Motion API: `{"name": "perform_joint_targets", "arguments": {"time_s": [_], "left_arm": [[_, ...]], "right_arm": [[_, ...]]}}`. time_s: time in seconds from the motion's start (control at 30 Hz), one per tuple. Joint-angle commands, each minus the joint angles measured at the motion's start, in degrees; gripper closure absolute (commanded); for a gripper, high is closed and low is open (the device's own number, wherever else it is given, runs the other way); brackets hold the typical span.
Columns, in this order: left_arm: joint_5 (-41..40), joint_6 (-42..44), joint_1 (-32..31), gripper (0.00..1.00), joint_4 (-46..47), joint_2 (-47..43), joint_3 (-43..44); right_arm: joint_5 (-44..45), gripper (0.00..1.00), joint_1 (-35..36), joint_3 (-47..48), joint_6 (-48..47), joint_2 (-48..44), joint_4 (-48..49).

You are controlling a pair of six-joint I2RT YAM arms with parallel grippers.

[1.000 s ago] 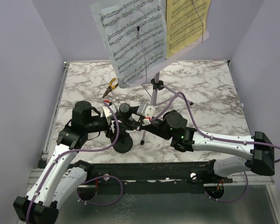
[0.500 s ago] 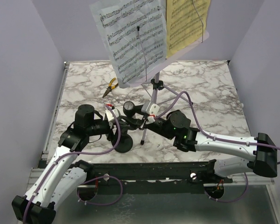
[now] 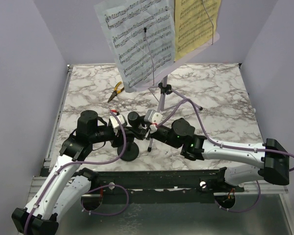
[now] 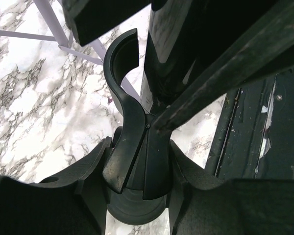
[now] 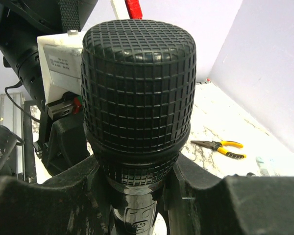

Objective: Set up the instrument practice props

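Observation:
The lilac music stand [image 3: 161, 96] stands at the back of the table, holding a white sheet-music page [image 3: 137, 39] and a yellow one [image 3: 196, 22]. The short black mic stand [image 3: 129, 153] rests on its round base near the front. My left gripper [image 3: 120, 129] is shut on its neck [image 4: 137, 147], just under the U-shaped clip [image 4: 121, 68]. My right gripper [image 5: 137, 183] is shut on the black microphone [image 5: 137, 83] below its grille. It holds the microphone [image 3: 134, 118] upright beside the clip, with the body [image 4: 164, 54] right next to it.
Yellow-handled pliers [image 3: 116, 91] lie at the back left, also seen on the marble [image 5: 220, 147]. Thin tripod legs [image 4: 54, 29] spread just beyond the mic stand. A black rail [image 3: 157, 178] runs along the near edge, and lilac walls enclose the table.
My left gripper went from wide open to closed round the mic stand's neck. My right gripper shifted a little with the microphone, which stays beside the clip.

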Motion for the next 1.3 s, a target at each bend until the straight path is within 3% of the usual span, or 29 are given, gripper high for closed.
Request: {"name": "perform_joint_targets", "arguments": {"time_s": [0.0, 0.07, 0.1, 0.23, 0.37, 0.43, 0.6, 0.77, 0.9, 0.97, 1.27], "left_arm": [[0.7, -1.5, -0.1, 1.00, 2.3, -1.5, 0.3], [1.5, -3.5, -0.1, 1.00, 3.6, -1.6, 0.0], [1.4, -4.9, -0.1, 0.90, 4.3, -1.6, -0.3], [1.1, -8.1, -0.1, 0.28, 6.2, -3.2, -1.9], [1.1, -8.2, -0.1, 0.24, 6.5, -4.6, -2.9], [1.4, -8.1, -0.1, 0.26, 6.5, -4.7, -2.9], [1.9, -7.9, -0.1, 0.52, 6.5, -4.1, -3.0], [3.0, -8.2, -0.1, 0.58, 6.5, -3.6, -3.3], [3.3, -7.9, -0.1, 0.84, 6.6, -3.8, -3.0], [3.4, -7.9, -0.1, 0.94, 6.6, -4.0, -2.5], [3.3, -9.9, -0.2, 1.00, 7.8, -5.7, 1.4]], "right_arm": [[-1.0, 0.94, -0.2, 0.4, 1.4, 1.0, 0.8], [-0.6, 0.91, -0.2, 1.0, 2.3, 1.6, 1.0], [-0.5, 0.90, -0.2, 1.3, 2.5, 2.0, 1.1], [-0.5, 0.88, -0.2, 1.9, 3.2, 2.6, 1.7], [-0.6, 0.85, -0.2, 2.2, 3.3, 2.8, 1.9], [-0.7, 0.80, -0.2, 2.5, 3.6, 2.9, 1.6], [-0.1, 0.69, -0.2, 3.6, 4.4, 2.6, -0.3], [2.7, 0.37, -0.3, 5.8, 6.7, 0.3, -5.2], [6.2, 0.13, -0.2, 6.8, 10.5, -3.2, -10.9], [8.0, 0.10, -0.2, 7.1, 12.7, -5.5, -15.5], [9.2, 0.02, -0.2, -5.0, 23.8, -20.4, -27.5]]}}
